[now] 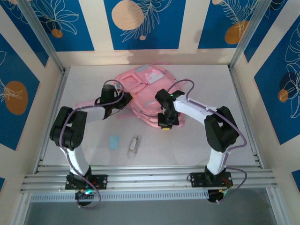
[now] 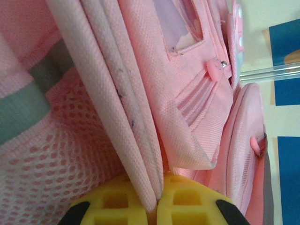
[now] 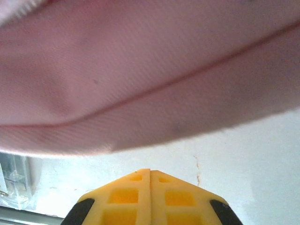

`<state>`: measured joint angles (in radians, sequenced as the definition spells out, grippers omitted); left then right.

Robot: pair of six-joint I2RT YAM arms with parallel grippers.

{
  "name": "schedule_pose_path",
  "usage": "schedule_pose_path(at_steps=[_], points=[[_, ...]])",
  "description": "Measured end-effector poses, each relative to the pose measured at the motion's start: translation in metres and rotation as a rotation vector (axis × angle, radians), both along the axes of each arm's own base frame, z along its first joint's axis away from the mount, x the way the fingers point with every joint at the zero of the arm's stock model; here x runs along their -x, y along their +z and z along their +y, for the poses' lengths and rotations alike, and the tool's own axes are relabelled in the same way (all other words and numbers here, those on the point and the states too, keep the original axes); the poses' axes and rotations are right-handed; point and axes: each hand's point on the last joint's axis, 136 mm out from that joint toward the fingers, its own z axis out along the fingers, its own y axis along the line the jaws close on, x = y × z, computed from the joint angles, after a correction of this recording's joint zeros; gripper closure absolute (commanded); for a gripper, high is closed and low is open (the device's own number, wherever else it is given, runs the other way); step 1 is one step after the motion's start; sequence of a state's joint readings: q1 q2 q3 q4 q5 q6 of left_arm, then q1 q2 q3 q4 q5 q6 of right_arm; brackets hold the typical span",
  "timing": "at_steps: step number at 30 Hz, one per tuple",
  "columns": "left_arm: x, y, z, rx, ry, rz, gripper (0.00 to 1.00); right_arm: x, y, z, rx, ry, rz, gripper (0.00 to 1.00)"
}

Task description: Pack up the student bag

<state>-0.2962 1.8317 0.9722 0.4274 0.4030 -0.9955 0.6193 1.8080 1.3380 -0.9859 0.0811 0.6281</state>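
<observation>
The student bag [image 1: 145, 89] lies flat on the white table [image 1: 197, 145], towards the far side and about centred between the two arms. Its white patch [image 1: 152, 75] faces up near the far end.

The left gripper [image 1: 115, 104] is at the bag's left edge. From the left wrist camera, the gripper [image 2: 157, 208] has its yellow fingers [image 2: 187, 201] pinched tight on a folded pink fabric layer of the bag, which runs up and away from the tips. Beside that fold is a pink mesh pocket [image 2: 70, 159] with a blue-grey band [image 2: 18, 108] above it. Further off, on the right, there is a small pink zip pull [image 2: 214, 68].

The right gripper [image 1: 167, 125] sits at the bag's near right edge. In the right wrist view, the gripper [image 3: 150, 185] has its two yellow fingers [image 3: 126, 197] pressed flat against each other with nothing between them. A pink fabric edge [image 3: 140, 70] hangs just beyond the tips, with bare table showing under it.

On the near part of the table, well apart from the bag, lie a small pale blue card [image 1: 114, 142] and, just to its right, a small whitish object [image 1: 134, 146] that I can't make out.
</observation>
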Motion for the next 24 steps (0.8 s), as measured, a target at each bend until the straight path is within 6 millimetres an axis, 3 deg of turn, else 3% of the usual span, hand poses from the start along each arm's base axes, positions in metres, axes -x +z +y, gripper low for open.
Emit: schedule_pose_path(at_steps=[5,12,17,20,24], points=[[0.001,0.003,-0.001,-0.001,-0.011,0.001,1.0,-0.005,0.01,0.013,-0.031,0.022,-0.029,1.0],[0.025,0.02,-0.006,0.032,-0.006,0.006,1.0,-0.017,0.044,0.061,-0.187,0.048,-0.146,0.8],[0.03,0.032,-0.015,0.059,0.012,0.0,1.0,-0.027,0.065,0.089,-0.312,0.016,-0.208,0.7],[0.032,0.035,-0.02,0.076,0.018,0.001,1.0,-0.035,0.069,0.1,-0.37,-0.024,-0.231,0.64],[0.035,0.035,-0.023,0.099,0.03,0.007,1.0,-0.04,0.059,0.103,-0.386,-0.08,-0.238,0.57]])
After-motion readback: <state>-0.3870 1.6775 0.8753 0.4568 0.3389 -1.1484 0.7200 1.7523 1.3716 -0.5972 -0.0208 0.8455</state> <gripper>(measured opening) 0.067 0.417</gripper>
